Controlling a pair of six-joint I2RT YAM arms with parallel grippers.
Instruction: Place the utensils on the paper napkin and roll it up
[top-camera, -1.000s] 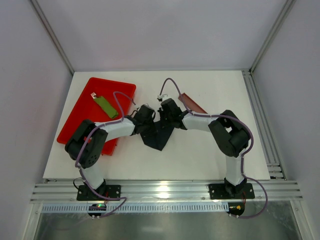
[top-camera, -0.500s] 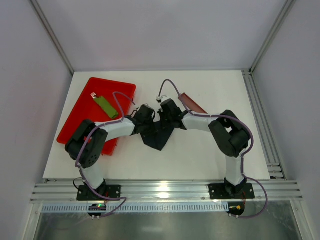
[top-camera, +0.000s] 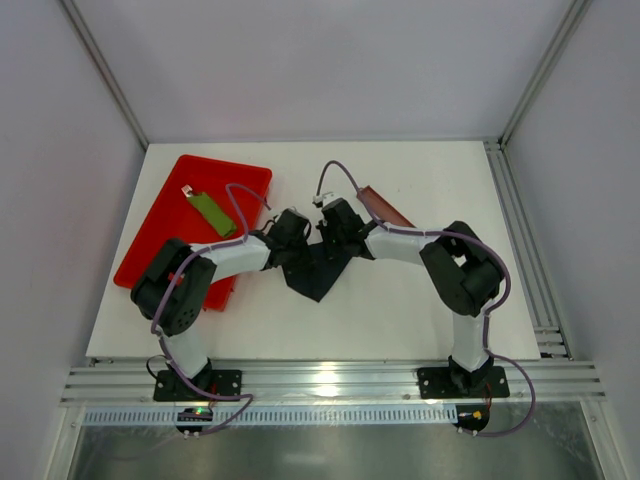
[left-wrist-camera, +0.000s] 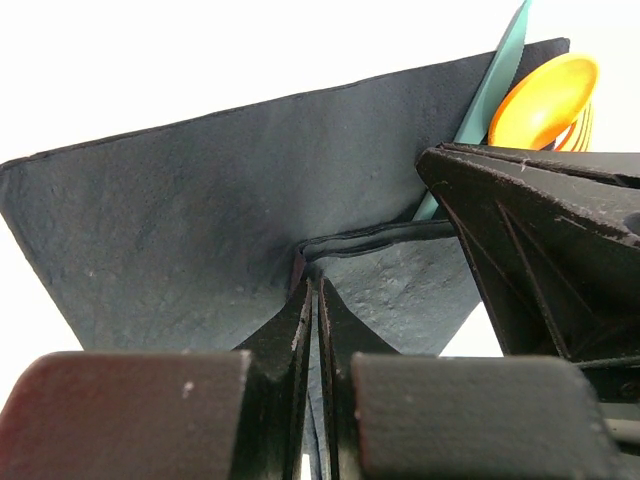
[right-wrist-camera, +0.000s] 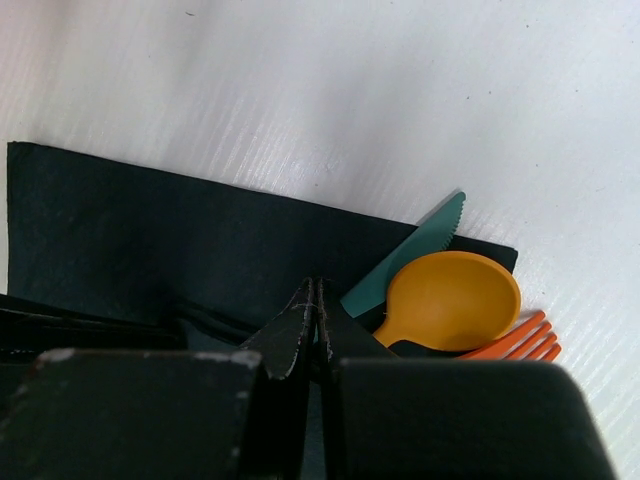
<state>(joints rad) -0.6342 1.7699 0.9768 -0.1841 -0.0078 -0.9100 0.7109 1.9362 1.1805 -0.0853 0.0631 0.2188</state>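
Note:
The paper napkin (top-camera: 317, 274) is a black sheet lying partly folded over at mid-table between the two arms. My left gripper (left-wrist-camera: 315, 292) is shut on a raised fold of the paper napkin (left-wrist-camera: 190, 230). My right gripper (right-wrist-camera: 316, 298) is shut on the same fold from the opposite side, fingertips almost meeting the left ones. The utensils lie inside the napkin (right-wrist-camera: 150, 225) with their heads poking out: a yellow spoon (right-wrist-camera: 455, 298), a teal knife (right-wrist-camera: 412, 262) and an orange fork (right-wrist-camera: 520, 340). The left wrist view shows the spoon (left-wrist-camera: 545, 98) behind the right gripper's fingers (left-wrist-camera: 540, 250).
A red tray (top-camera: 170, 225) holding a flat green piece (top-camera: 212, 213) sits at the left, partly under my left arm. A narrow brown tray (top-camera: 387, 208) lies just behind my right arm. White tabletop (top-camera: 400, 310) surrounds the napkin.
The visible part of the napkin has drawn in slightly under the grippers. Both grippers stay shut in nearly the same place.

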